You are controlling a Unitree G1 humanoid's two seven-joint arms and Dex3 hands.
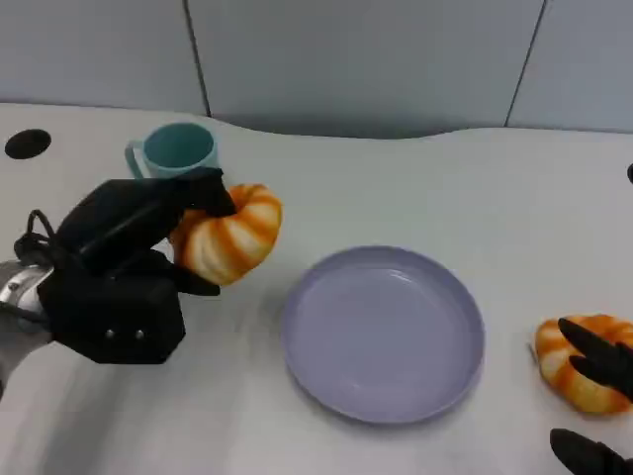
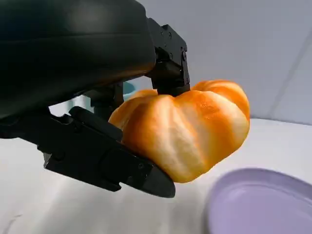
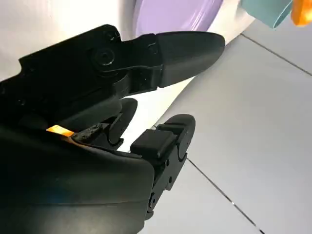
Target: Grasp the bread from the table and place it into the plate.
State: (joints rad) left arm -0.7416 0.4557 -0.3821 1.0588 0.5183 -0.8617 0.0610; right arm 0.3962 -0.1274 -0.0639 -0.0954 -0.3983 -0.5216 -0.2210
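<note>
The white table point(image 1: 415, 178) spreads wide under both hands. On it, the round, shallow lilac plate point(image 1: 384, 332) sits between the left hand and the right hand, nearer the right, with nothing in it. The black left hand point(image 1: 138, 259) is up off the table, and its fingers point(image 2: 105, 158) clamp the curved, orange-and-white striped bread roll point(image 1: 231, 236) from two sides. That bread sticks out past the fingertips on the plate side of the hand. Its long axis runs across the fingers, its humped back toward the plate and its ends curling back toward the palm. It hangs short of the plate's rim. A teal ceramic mug point(image 1: 174, 150) stands just beyond the left hand, far side. At the right hand point(image 1: 598, 401), fingers spread apart, gripping nothing, a second orange striped roll point(image 1: 575, 362) lies on the table under the fingertips; whether they touch it I cannot tell.
</note>
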